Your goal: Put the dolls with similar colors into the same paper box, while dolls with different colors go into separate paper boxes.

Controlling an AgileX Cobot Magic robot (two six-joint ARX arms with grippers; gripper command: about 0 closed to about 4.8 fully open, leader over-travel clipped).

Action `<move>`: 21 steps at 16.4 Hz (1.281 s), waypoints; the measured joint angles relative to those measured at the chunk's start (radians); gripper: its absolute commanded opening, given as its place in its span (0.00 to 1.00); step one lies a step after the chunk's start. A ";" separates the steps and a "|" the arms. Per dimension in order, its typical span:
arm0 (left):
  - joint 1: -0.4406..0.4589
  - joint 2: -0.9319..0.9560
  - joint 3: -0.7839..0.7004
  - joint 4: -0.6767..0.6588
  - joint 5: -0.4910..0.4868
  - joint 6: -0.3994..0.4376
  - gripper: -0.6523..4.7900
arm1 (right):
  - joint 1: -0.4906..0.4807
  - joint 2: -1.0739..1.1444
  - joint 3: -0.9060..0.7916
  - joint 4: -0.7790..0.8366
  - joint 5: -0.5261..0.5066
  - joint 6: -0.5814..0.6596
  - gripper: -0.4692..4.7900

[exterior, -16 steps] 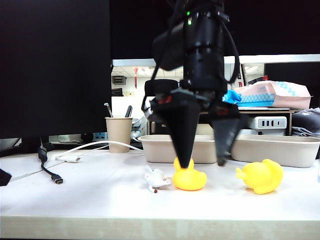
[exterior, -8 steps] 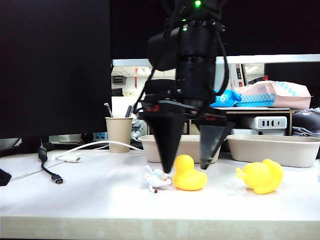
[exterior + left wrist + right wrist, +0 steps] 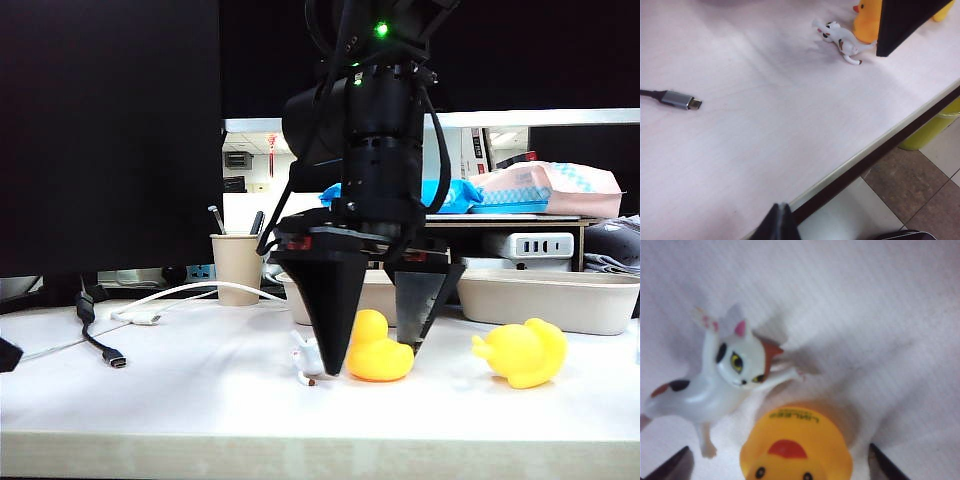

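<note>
Right gripper [image 3: 375,360] is lowered over the table [image 3: 180,390] with its jaws spread wide, one black finger [image 3: 330,310] on each side of the near yellow duck [image 3: 378,348]; the duck sits between the fingertips, and from these views I cannot tell whether either finger touches it. In the right wrist view the same duck [image 3: 797,445] lies directly under the gripper [image 3: 780,462], beak toward the camera, printed lettering on its chest. The tiny white cat figurine [image 3: 308,358] lies on its side just beside the duck, just outside one fingertip; calico patches and pink ears are clear on it in the right wrist view [image 3: 725,375]. The second yellow duck [image 3: 522,352] lies well apart from the gripper, on the far side of the other finger. Two paper boxes stand behind the gripper: one [image 3: 296,296] mostly hidden by it, the other [image 3: 550,298] off to the side behind the second duck. Left gripper [image 3: 780,225] hangs past the table edge [image 3: 865,152], well away from the toys; only a dark tip shows, but its jaws are shut. A cable plug [image 3: 680,100] lies on the table between it and the figurine.
</note>
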 measured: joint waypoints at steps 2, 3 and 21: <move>0.000 0.000 0.000 0.000 0.000 0.000 0.11 | 0.000 0.000 0.000 0.000 0.021 -0.008 0.76; 0.000 0.000 0.000 0.000 0.000 0.000 0.11 | 0.000 0.000 -0.001 0.000 0.023 -0.008 0.75; 0.000 -0.026 0.000 0.000 0.000 0.000 0.11 | 0.000 -0.004 -0.004 0.003 0.056 -0.012 0.36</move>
